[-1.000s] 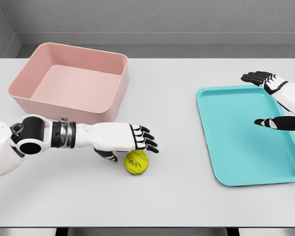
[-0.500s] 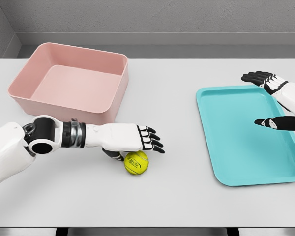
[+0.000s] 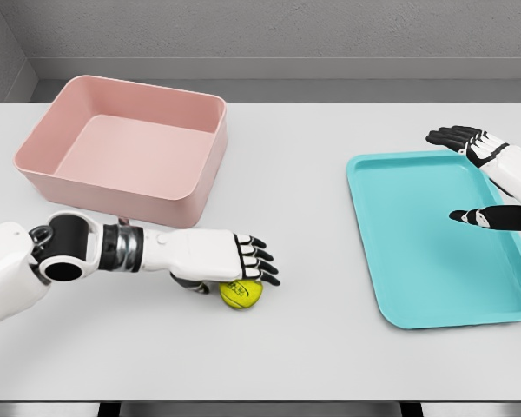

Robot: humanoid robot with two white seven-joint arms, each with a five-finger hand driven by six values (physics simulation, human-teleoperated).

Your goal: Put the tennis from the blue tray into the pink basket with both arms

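A yellow-green tennis ball (image 3: 241, 295) lies on the white table, left of the middle, outside the blue tray (image 3: 417, 261). My left hand (image 3: 230, 271) lies flat over the ball's top and left side, fingers (image 3: 259, 261) stretched out to the right and the thumb tucked beside the ball. I cannot tell whether the hand presses on it. The pink basket (image 3: 191, 187) stands behind the left arm and holds nothing. My right hand (image 3: 479, 178) hovers open over the tray's far right part, fingers and thumb spread apart.
The blue tray has nothing in it. The table's front edge runs well below the left arm. Behind the table is a grey wall.
My left hand has dropped lower and slid slightly left, now covering the upper part of the ball. The ball and the right hand have stayed put.
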